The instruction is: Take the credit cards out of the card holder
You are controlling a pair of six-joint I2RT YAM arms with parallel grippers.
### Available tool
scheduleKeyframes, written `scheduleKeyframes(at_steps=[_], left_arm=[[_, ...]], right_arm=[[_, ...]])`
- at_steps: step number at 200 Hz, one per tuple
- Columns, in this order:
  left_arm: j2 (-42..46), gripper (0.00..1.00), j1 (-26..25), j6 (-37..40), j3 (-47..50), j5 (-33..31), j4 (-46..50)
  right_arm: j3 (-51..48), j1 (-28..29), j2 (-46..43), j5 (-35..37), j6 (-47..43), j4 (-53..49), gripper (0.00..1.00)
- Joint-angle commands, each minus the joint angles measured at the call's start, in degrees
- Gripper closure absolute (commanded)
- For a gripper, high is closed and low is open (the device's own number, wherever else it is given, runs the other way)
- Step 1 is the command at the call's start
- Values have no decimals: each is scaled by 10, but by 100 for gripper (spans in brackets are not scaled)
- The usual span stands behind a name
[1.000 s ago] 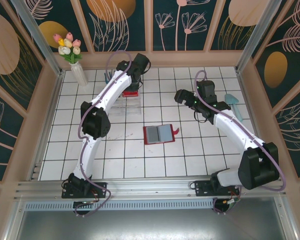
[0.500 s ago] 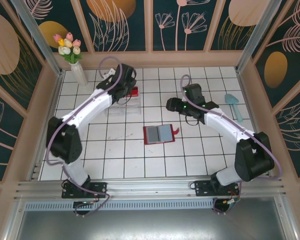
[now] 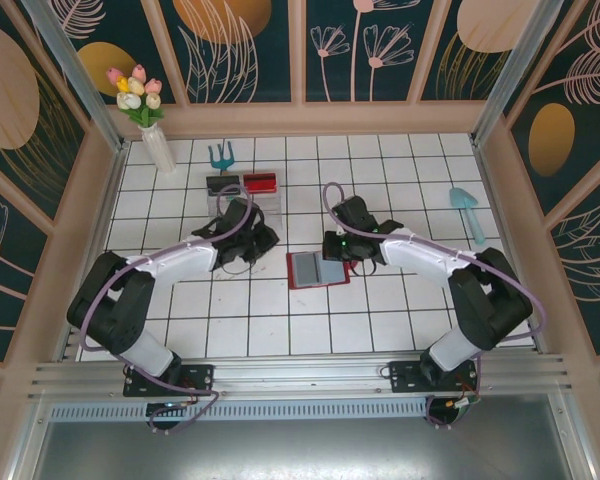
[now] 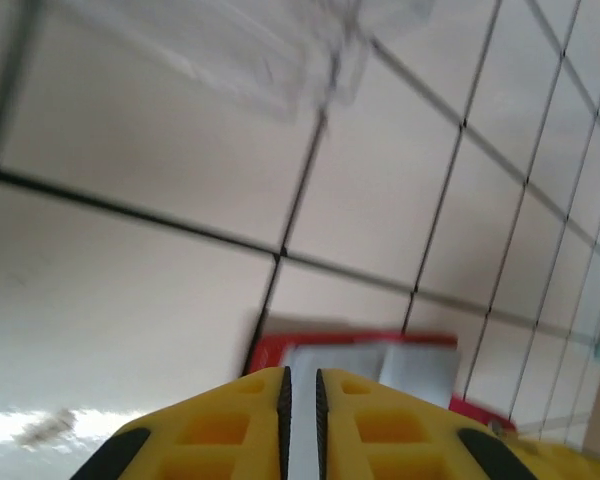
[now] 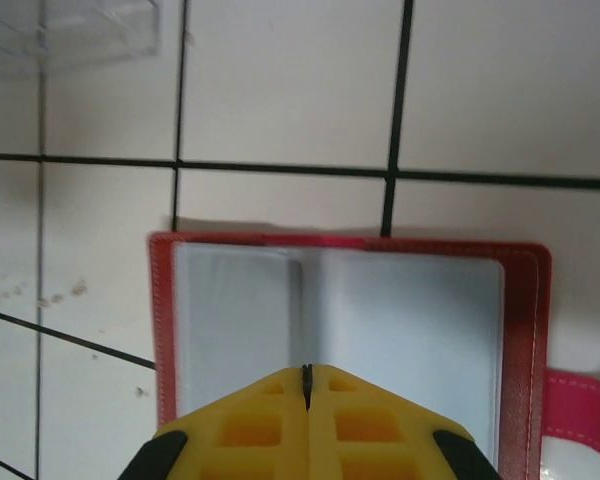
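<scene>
The red card holder (image 3: 318, 268) lies open on the white tiles, grey-blue pockets up, its red tab (image 3: 353, 262) at the right. No credit card can be told apart in its pockets; the cards are hidden or out of view. My right gripper (image 3: 331, 261) hangs over the holder's middle fold (image 5: 400, 320), and in the right wrist view it (image 5: 307, 368) is shut, pads touching, with nothing in it. My left gripper (image 3: 265, 245) is just left of the holder (image 4: 380, 358). In the left wrist view it (image 4: 300, 372) is all but shut, a thin slit between bare pads.
A clear plastic stand (image 3: 250, 208) sits behind the left gripper, with a small black tray (image 3: 223, 185) and a red tray (image 3: 261, 183) beyond it. A vase of tulips (image 3: 158, 148) and a teal rake (image 3: 220, 155) stand at the back left, a teal shovel (image 3: 468, 210) at the right.
The left arm has swung from the trays at the back down toward the holder's left side. The right gripper has moved left and nearer, onto the holder's top edge.
</scene>
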State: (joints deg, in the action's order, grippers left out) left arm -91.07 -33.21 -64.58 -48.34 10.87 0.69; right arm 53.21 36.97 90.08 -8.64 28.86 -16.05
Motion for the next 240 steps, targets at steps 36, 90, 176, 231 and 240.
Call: scheduleKeyframes(at_steps=[36,90,176,231,240], left_arm=[[-6,85,-30,-27,89,105,-182],[-47,76,-47,-13,73,124,-193],[-86,71,-48,12,53,106,-145],[-80,71,-52,34,36,67,-83],[-80,70,-52,37,34,66,-80]], right_arm=[[-21,21,38,17,17,9,100],[-26,21,56,35,20,15,100],[-23,21,70,37,17,17,100],[-19,20,77,36,15,17,100],[-19,20,78,35,15,17,100]])
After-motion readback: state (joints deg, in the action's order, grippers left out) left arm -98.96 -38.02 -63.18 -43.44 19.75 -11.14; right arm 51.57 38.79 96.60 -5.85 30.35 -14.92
